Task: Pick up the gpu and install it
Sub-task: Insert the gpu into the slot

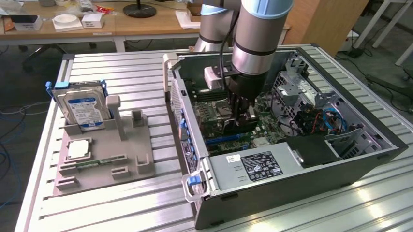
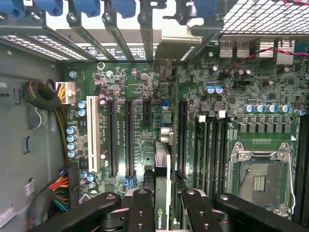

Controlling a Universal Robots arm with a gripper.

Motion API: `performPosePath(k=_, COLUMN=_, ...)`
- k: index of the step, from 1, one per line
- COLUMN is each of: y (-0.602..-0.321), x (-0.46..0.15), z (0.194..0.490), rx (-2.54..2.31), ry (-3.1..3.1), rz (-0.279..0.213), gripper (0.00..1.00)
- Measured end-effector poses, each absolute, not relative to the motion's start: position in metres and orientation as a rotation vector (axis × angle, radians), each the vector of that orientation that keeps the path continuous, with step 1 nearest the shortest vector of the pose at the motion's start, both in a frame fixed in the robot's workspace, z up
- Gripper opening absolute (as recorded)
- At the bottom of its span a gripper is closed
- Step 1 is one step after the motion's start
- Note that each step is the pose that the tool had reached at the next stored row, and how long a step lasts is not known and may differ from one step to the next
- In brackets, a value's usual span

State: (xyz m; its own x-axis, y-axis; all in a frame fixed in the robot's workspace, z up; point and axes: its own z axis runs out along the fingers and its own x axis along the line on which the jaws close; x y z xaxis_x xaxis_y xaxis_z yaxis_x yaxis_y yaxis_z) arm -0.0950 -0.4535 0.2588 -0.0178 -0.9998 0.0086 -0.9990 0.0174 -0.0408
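from my desk, starting at the exterior view's left: a grey tray (image 1: pixel 139 169) sits near that edge of the bench (image 1: pixel 129 72). a hard drive (image 1: pixel 84 108) stands upright in its far corner, and a memory stick (image 1: pixel 100 162) lies flat in the tray nearer the camera.

just beside the tray, the open case (image 1: pixel 361 164) lies on its side and takes up the bench's other half. the arm (image 1: pixel 258 38) reaches straight down into it, and the gripper (image 1: pixel 240 113) is low over the motherboard (image 2: pixel 145 140).

in the wrist view the fingers (image 2: pixel 142 203) are pinched on the gpu (image 2: pixel 162 169), which i see edge-on, one finger on each face. the card stands upright between two long black slots. its metal bracket end points toward the case wall with the blue clips. i cannot tell whether its lower edge is touching the board. the cpu socket (image 2: pixel 260 179) is beside it, well clear of the card.
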Motion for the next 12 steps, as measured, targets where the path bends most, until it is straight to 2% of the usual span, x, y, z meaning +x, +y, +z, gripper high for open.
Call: performPosePath(k=12, y=-0.4558, x=-0.1000, z=0.2557, rx=-2.186, ry=2.224, rz=-0.055, gripper=0.26)
